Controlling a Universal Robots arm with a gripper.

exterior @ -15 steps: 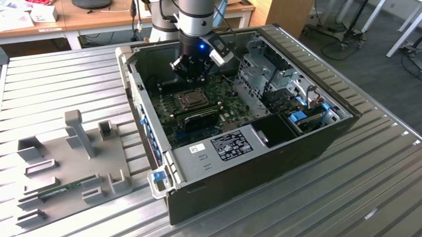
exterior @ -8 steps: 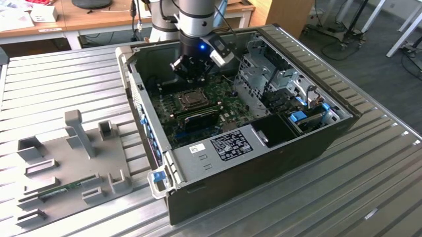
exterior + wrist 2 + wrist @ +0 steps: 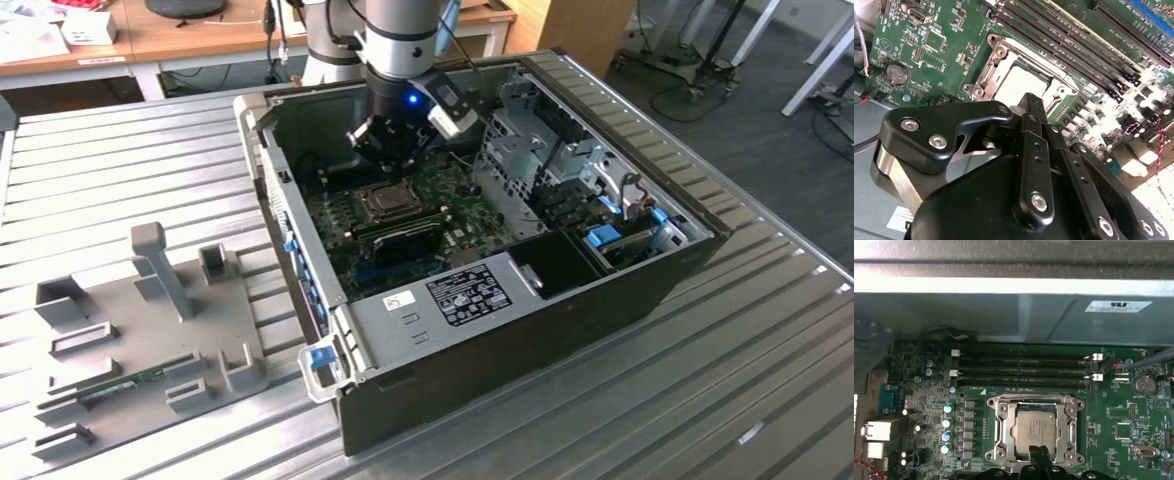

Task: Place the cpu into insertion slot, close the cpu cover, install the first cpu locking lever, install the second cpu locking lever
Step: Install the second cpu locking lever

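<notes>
The cpu [image 3: 1035, 429], a flat silver-grey square, sits in the insertion slot [image 3: 1000, 432] on the green motherboard [image 3: 1119, 412], framed by the thin metal cpu cover [image 3: 1072, 426] lying down around it. The black claw [image 3: 1033, 107] hangs just above, its fingers pressed together on nothing. The exterior view adds the open computer case [image 3: 534, 330] on the ribbed metal desk [image 3: 747, 380] (beside a grey fixture [image 3: 147, 330]).

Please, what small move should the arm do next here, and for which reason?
Probably lower straight down a little. The silver-grey square cpu already lies in the dark-framed insertion slot, with the thin silver-metal cpu cover lying flat around it, and the black gripper hangs just above one edge of that frame.
</notes>
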